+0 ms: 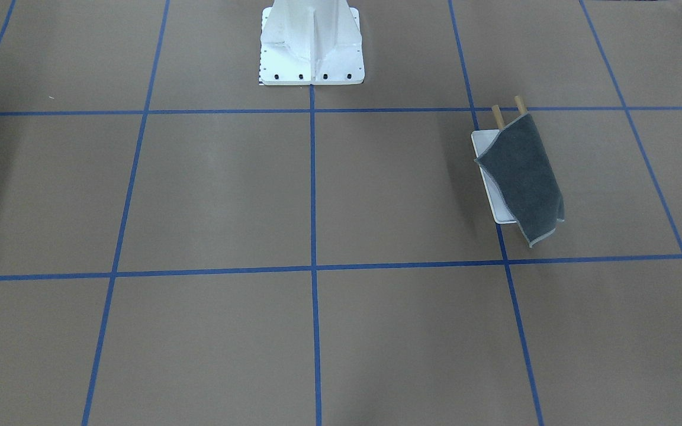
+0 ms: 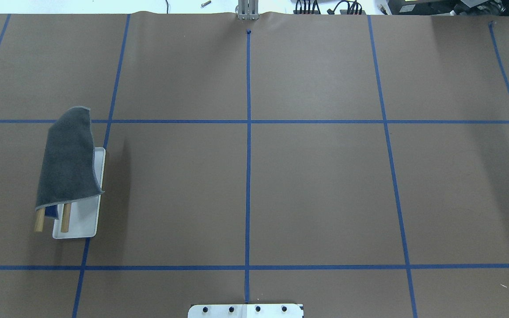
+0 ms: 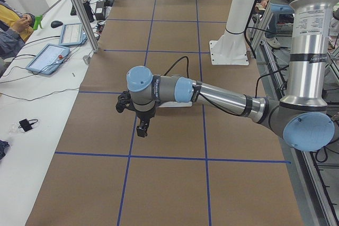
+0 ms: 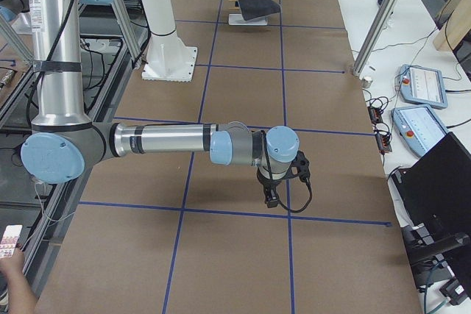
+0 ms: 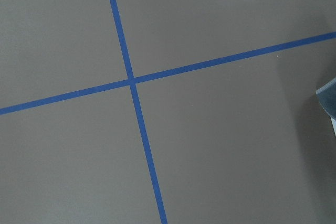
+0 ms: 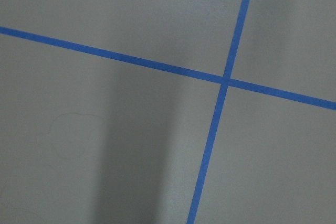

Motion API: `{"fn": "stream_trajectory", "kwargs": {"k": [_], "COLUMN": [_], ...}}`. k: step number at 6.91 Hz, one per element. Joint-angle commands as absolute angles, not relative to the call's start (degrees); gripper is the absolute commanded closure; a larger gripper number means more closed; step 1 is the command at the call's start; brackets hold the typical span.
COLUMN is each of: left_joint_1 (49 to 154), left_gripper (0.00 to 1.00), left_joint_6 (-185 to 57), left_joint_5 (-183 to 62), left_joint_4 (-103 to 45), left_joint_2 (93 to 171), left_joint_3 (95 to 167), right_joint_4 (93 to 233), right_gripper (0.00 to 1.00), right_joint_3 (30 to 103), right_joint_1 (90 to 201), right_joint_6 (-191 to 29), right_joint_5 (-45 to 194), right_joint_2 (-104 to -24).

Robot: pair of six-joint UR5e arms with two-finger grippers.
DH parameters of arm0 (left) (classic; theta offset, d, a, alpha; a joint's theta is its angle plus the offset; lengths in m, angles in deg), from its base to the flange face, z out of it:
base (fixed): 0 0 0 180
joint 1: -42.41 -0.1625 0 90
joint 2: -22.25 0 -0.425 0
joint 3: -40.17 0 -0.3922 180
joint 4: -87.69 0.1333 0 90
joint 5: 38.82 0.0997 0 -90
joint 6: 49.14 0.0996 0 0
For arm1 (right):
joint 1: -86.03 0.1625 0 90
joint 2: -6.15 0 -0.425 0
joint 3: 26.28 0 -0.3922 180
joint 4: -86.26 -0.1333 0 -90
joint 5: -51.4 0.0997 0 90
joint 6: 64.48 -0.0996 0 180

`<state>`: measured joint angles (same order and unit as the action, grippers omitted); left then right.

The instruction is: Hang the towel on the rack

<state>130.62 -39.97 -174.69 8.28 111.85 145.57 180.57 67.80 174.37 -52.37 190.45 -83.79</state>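
Hands are hanging above bare tabletop (image 2: 281,176), the left hand (image 3: 142,128) and the right hand (image 4: 271,198) well apart; whether either is clenched cannot be told. Meanwhile the towel (image 2: 66,159) is lying draped along the rack's (image 2: 87,221) two rods (image 2: 65,218), nearer the left hand.

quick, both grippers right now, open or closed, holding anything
Left gripper: open or closed, cannot tell, seen only from the side; holding nothing.
Right gripper: open or closed, cannot tell, seen only from the side; holding nothing.

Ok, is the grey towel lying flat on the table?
No, the grey towel is draped over the two wooden rods of the rack.
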Motion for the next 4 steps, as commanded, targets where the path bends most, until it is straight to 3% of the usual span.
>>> {"fn": "stream_trajectory", "kwargs": {"k": [1, 4], "left_joint_1": [130.65, 130.65], "left_gripper": [0.02, 0.02], "left_joint_6": [-39.91, -40.0], "left_joint_5": [-174.7, -174.78], "left_joint_4": [7.45, 4.55], "left_joint_2": [111.81, 110.94], "left_joint_3": [145.81, 145.64], "right_joint_4": [180.57, 180.57], "right_gripper": [0.0, 0.0], "right_joint_3": [67.85, 67.85], "right_joint_1": [173.31, 172.6], "right_joint_6": [-52.44, -52.44], "right_joint_5": [190.44, 190.44], "right_joint_2": [-83.49, -83.23]}}
